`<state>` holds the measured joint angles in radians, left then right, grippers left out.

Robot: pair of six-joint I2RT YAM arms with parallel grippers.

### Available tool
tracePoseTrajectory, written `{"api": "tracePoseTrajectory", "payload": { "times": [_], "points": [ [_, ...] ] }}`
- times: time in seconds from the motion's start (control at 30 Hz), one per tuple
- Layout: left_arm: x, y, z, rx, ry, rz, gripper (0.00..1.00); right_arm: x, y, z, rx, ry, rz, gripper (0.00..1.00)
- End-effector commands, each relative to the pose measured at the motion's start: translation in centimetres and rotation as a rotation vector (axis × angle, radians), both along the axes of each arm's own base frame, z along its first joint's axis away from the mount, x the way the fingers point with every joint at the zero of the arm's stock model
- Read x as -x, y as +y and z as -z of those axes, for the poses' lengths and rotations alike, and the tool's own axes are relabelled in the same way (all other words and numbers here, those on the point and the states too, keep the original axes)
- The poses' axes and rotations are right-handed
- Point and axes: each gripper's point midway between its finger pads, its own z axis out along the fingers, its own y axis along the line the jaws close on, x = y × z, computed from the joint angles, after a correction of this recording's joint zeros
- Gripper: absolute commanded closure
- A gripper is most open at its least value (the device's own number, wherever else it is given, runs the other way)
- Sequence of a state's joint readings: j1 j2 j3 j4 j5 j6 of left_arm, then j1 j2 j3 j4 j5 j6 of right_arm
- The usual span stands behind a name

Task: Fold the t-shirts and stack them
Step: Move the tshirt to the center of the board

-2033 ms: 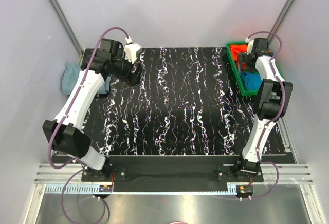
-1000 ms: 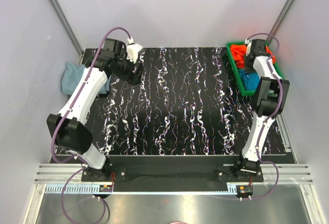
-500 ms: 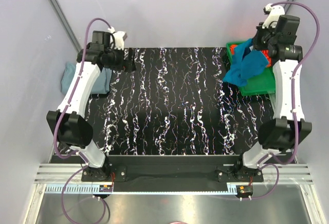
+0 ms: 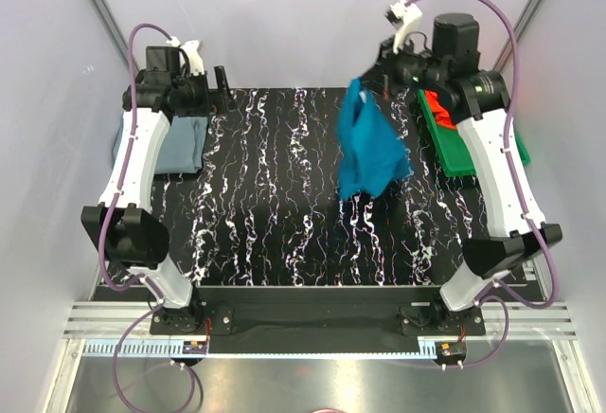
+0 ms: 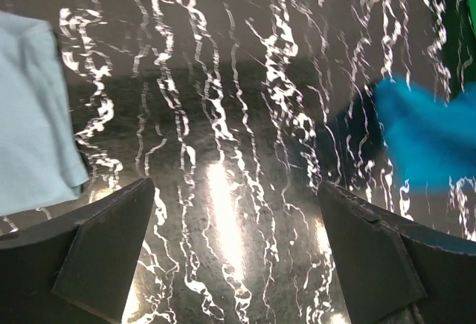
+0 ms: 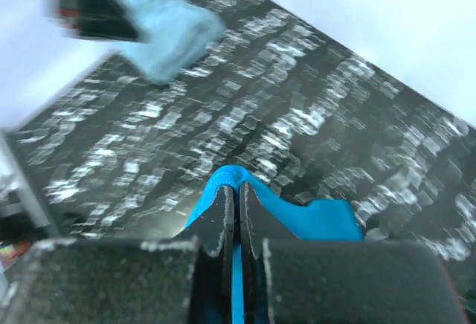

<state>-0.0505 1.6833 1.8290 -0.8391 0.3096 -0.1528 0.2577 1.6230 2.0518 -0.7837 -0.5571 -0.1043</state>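
The step in hand looked to be bringing the teal-blue t-shirt (image 4: 371, 152) out over the bench (image 4: 284, 214) to spread it for folding. To do it well, the hanging cloth should be lowered so that its bottom edge meets the bench first, then drawn toward 6 o'clock so it lies flat rather than heaping up — and the free arm could take a second corner to open it out. The right pincer (image 6: 233, 190) was clenched on a bunched fold at the top of that shirt, which seemed to hang above the bench at about 1 o'clock from its centre. The left pincer (image 5: 236, 190) stood fully released near 10 o'clock, holding and touching nothing — the pale grey-blue t-shirt (image 4: 185, 143) lay folded just beside it at the 9 o'clock edge. The orange-red t-shirt (image 4: 434, 102) sat in the green tray (image 4: 459, 157) at 2 o'clock
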Motion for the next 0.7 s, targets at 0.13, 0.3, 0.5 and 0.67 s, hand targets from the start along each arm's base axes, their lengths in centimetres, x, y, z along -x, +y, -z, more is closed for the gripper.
{"api": "tracePoseTrajectory", "payload": {
  "times": [0.13,0.3,0.5,0.67],
  "points": [
    [-0.6,4.8,-3.6,0.030,-0.099,-0.126,0.01,3.3,5.9,-10.9,-0.206,-0.148,-0.189,1.00],
    [-0.1,5.2,-3.5,0.017,-0.104,-0.140,0.01,3.0,4.5,-9.6,-0.159,-0.167,-0.107,1.00],
    [-0.1,4.8,-3.5,0.027,-0.106,-0.115,0.01,2.1,1.2,3.4,0.028,-0.044,0.034,1.00],
    [0.8,3.8,-3.0,0.046,-0.095,-0.045,0.01,1.7,-5.3,13.5,0.075,0.150,0.313,1.00]
  ]
}}
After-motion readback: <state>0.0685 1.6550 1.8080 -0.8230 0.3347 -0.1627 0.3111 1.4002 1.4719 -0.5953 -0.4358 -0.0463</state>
